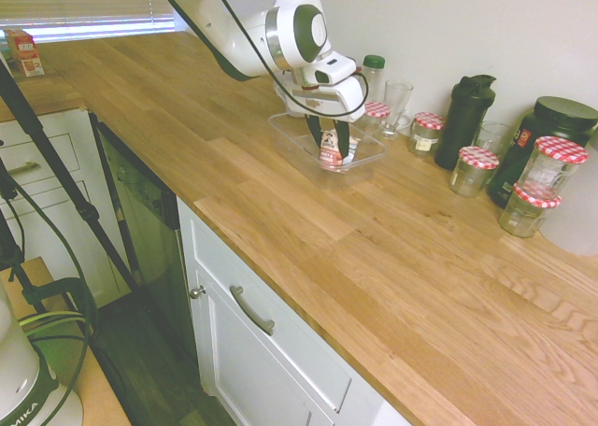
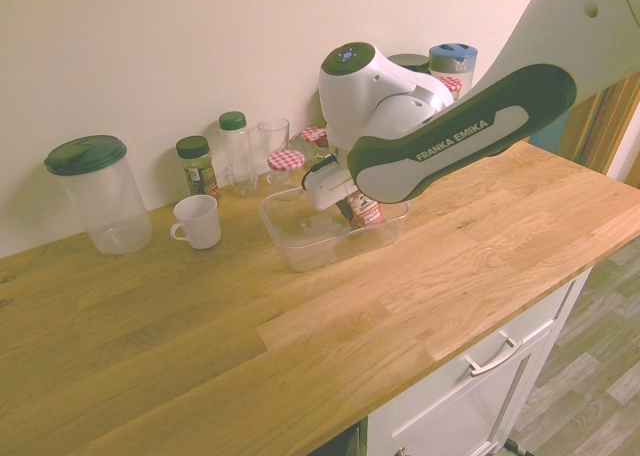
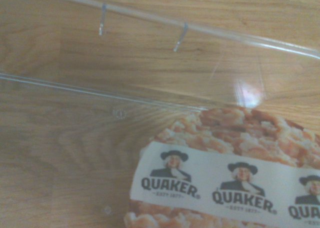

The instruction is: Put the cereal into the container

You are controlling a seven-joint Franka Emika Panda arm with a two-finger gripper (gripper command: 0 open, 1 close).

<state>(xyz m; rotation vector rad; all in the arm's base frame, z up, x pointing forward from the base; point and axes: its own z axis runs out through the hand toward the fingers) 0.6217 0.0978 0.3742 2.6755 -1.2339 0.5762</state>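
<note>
While clamped by the pincer (image 1: pixel 330 146), one cereal cup (image 1: pixel 330 152) inside one clear container (image 1: pixel 290 132).

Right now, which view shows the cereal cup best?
The wrist view: the cereal fills its lower right part, Quaker print readable. The first exterior view shows it small between the hand fingers inside the container; in the second, the arm partly hides it.

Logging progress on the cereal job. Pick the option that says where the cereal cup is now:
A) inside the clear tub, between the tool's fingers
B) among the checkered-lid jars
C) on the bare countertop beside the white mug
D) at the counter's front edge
A: the cereal cup sits within the walls of the clear tub, with the tool straddling it; the wrist view shows its Quaker top inside the tub's rim.
</note>
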